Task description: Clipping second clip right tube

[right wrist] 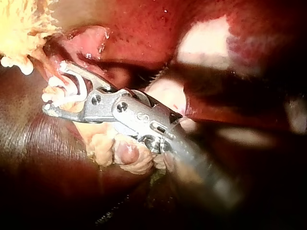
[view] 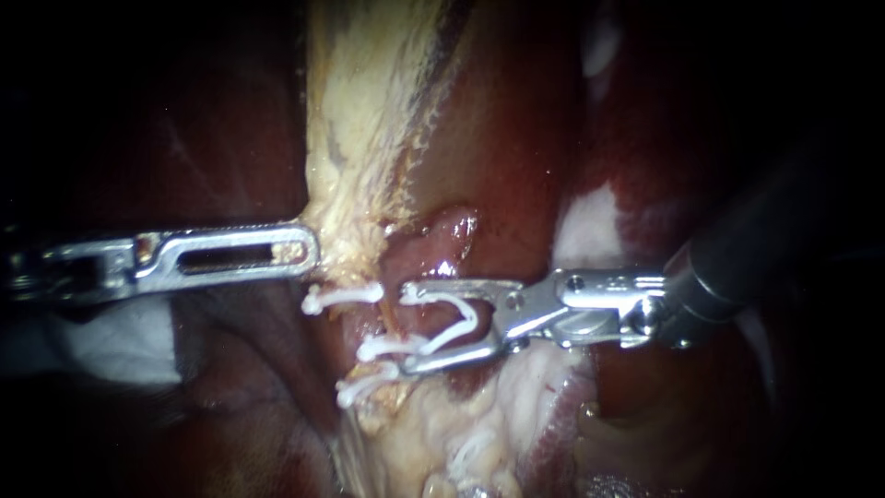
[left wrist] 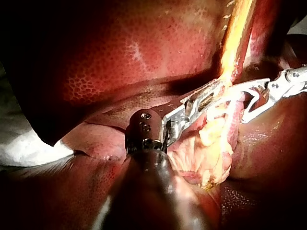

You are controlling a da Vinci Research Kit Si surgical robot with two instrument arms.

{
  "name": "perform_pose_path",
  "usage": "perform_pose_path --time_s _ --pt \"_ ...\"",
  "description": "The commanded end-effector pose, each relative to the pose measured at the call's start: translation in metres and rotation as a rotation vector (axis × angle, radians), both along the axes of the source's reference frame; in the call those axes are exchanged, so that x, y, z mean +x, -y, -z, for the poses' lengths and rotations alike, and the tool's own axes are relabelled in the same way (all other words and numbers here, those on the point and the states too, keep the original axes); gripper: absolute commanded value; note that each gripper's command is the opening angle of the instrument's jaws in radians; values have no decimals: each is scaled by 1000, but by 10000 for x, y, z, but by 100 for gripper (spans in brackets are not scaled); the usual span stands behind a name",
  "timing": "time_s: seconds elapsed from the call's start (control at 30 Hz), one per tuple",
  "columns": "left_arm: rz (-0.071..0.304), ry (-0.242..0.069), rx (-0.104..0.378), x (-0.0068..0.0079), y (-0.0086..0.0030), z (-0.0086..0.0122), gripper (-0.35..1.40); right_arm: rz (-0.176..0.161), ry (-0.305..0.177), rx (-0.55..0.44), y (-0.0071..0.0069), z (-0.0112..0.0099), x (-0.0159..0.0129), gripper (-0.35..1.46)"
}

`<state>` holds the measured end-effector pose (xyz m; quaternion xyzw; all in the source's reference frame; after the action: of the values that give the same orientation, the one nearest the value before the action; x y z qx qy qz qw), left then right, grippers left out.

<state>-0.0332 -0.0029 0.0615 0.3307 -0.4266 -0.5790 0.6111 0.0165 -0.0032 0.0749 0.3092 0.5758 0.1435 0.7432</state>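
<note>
the right instrument (view: pixel 406 328), jaws spread around an open white clip (view: pixel 458 318) they carry, lies crosswise to the right tube (view: pixel 424 254), which runs up-down and sits in front of the clip's mouth, just beside the placed clips (view: pixel 343 297). the left instrument (view: pixel 304 249), clamped on pale fatty tissue (view: pixel 359 138), is farther off.

Dark red liver (view: pixel 516 120) fills most of the endoscope view, glistening and wet. A pale yellow fatty band (view: pixel 369 111) runs down its middle, ragged along the edges, and widens below into lumpy cream tissue (view: pixel 442 433). A whitish patch (view: pixel 590 221) marks the liver surface to the right of the band. A white cloth (view: pixel 111 341) lies in shadow at the far left, partly beneath the liver's edge. In the left wrist view the liver (left wrist: pixel 134 52) shows a fine mottled pattern.
</note>
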Motion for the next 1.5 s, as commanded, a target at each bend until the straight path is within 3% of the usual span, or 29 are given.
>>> perform_pose_path --time_s 0.03,0.33,0.63,0.83,0.93,1.0,1.03,1.17,1.5 --pt "3 -3 -1 0 0 0 -35 1 -1 0 1 -1 3 60" --pt "2 -2 0 -2 1 3 -35 26 -6 21 10 -13 31 60" --pt "2 -2 0 -2 1 2 -35 82 -56 45 24 1 39 54" --pt "2 -2 -1 -2 1 2 -35 102 -56 91 26 4 40 46" --pt "2 -2 -1 -2 1 2 -35 87 -43 103 25 3 39 18" --pt "2 -2 -1 -2 1 2 -35 68 0 118 22 2 36 -30" --pt "2 -2 -1 -2 1 2 -35 67 23 111 20 1 35 -35" --pt "2 -2 -1 -2 1 2 -35 70 101 111 16 0 29 -35" --pt "2 -2 -1 -2 1 1 -35 72 110 108 19 3 29 -35"
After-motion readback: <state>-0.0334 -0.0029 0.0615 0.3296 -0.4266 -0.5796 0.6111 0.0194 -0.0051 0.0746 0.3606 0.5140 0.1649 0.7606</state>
